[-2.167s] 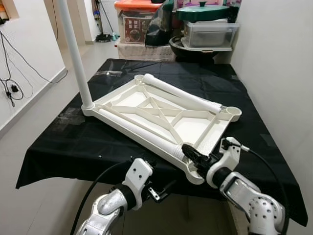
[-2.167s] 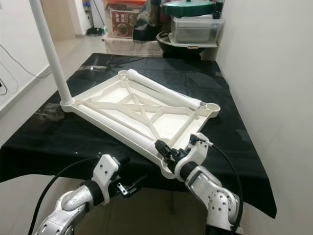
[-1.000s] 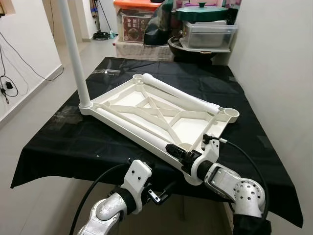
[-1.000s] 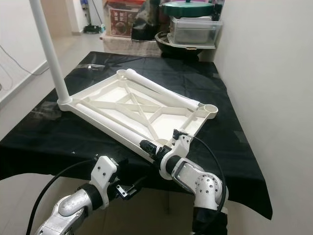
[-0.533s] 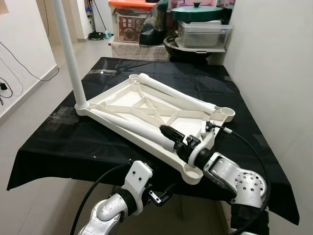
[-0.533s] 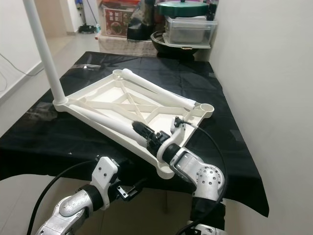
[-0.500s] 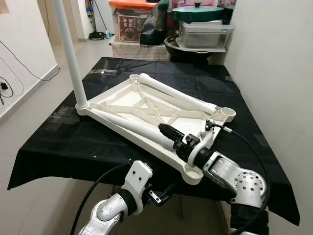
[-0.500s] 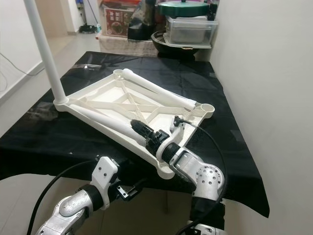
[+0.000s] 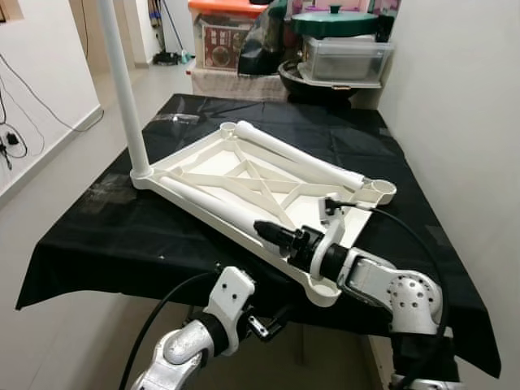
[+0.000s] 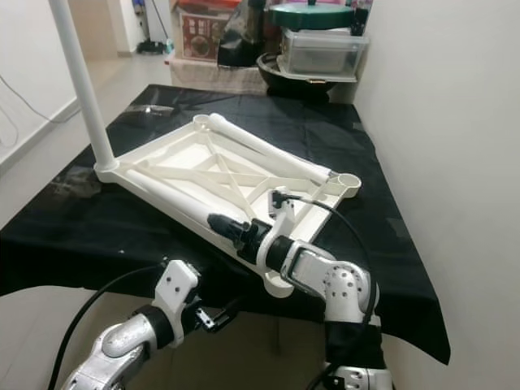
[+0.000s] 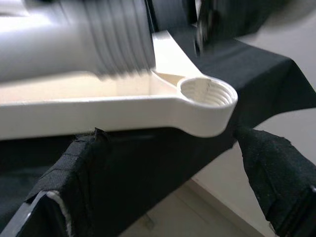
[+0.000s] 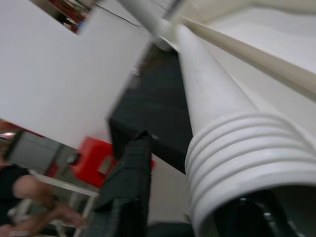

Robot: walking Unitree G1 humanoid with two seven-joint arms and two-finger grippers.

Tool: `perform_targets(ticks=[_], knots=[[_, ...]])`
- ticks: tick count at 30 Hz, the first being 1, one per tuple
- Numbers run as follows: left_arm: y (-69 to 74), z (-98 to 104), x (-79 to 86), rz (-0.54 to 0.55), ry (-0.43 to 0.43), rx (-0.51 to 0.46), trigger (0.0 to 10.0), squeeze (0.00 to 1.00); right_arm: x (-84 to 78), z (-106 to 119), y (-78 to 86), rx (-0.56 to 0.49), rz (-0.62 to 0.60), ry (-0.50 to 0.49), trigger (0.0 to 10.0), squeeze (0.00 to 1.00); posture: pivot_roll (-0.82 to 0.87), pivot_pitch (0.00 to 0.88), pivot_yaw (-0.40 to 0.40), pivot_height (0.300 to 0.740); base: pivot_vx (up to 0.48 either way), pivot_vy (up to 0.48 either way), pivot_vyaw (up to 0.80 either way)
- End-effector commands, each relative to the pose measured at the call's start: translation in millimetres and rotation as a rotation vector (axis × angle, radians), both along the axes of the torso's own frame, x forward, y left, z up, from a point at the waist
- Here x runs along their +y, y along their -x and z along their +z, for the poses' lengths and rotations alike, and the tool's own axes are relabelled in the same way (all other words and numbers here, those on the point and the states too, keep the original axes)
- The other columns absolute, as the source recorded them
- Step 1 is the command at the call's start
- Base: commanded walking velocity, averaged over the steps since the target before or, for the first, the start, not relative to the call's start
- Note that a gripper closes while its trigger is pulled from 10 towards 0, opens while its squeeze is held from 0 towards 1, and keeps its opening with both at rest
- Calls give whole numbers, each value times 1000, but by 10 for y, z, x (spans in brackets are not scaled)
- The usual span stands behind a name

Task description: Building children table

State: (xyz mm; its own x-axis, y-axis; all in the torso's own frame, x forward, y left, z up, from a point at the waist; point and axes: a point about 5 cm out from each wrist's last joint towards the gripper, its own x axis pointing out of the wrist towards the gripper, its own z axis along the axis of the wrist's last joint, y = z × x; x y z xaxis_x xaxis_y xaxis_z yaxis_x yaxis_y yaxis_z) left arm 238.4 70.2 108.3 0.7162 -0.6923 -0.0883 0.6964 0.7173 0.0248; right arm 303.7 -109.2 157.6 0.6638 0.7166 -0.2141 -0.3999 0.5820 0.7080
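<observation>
The white table top [image 9: 244, 175] lies upside down on the black-covered table [image 9: 106, 236]. One white leg [image 9: 122, 81] stands screwed in at the far left corner. Of two loose legs, one lies on the frame along the far edge [image 9: 301, 158] and one is held along the near edge [image 9: 207, 203] with its threaded end raised. My right gripper [image 9: 266, 231] is shut around the near leg's threaded end [image 12: 237, 148], with a finger [image 12: 128, 187] beside it. The left gripper [image 9: 272, 318] hangs open below the table's front edge. Its fingers [image 11: 74, 168] spread wide under the empty corner socket [image 11: 207, 98].
Storage boxes, a green-lidded pot [image 9: 333, 20] and a clear bin [image 9: 345, 57] stack behind the table. A wall runs close along the right side. Cables hang on the left wall [image 9: 12, 138]. Open floor lies to the left. A person's arm [image 12: 19, 192] shows in the right wrist view.
My right gripper has moved from beside the near corner socket leftward along the near leg, and its forearm now lies across that corner. The left arm has stayed low.
</observation>
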Motion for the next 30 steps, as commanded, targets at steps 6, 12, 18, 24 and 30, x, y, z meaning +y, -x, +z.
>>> perform_targets(ticks=[6, 12, 18, 24, 30], knots=[[-33, -28, -15, -1, -8, -1, 10000, 0, -120, -35, -129, 32, -123, 80, 0, 0, 157, 0, -111, 740, 0, 0, 0], [-54, -33, -12, 1, -10, -4, 10000, 0, -175, 79, -162, -27, -168, -16, 0, 0, 159, 0, -106, 740, 0, 0, 0], [-84, -39, -8, 4, -5, -3, 10000, 0, -311, 158, -149, -113, -181, -109, 0, 0, 165, 0, -105, 740, 0, 0, 0], [-167, -32, 22, 31, 42, 40, 10000, 0, -710, 256, -32, -242, -243, -257, 0, 0, 165, 0, -93, 740, 0, 0, 0], [-215, 2, 36, 48, 76, 52, 10000, 533, -834, 248, 80, -278, -245, -304, 0, 0, 164, 0, -87, 740, 0, 0, 0]])
